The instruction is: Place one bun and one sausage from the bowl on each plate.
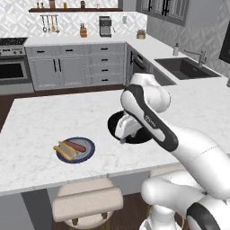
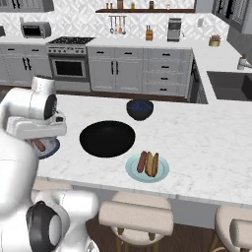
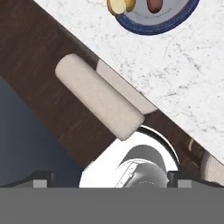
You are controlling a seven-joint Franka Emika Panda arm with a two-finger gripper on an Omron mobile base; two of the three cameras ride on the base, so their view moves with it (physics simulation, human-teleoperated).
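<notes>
We see the wide black bowl (image 2: 107, 139) at the middle of the marble worktop (image 2: 206, 142), with nothing in it. At its 4 o'clock in the right base view, the pale teal plate (image 2: 147, 168) carries one bun (image 2: 153, 164) and one sausage (image 2: 142, 162) side by side. The navy plate (image 1: 75, 150), at the bowl's 8 o'clock in the left base view, holds another bun (image 1: 64, 152) beside a sausage (image 1: 74, 146). A smaller dark-blue bowl (image 2: 140, 109) sits at 1 o'clock; its inside is unclear. Our hand (image 1: 123, 131) hangs near the black bowl, fingers spread apart, holding nothing. No writing is legible.
</notes>
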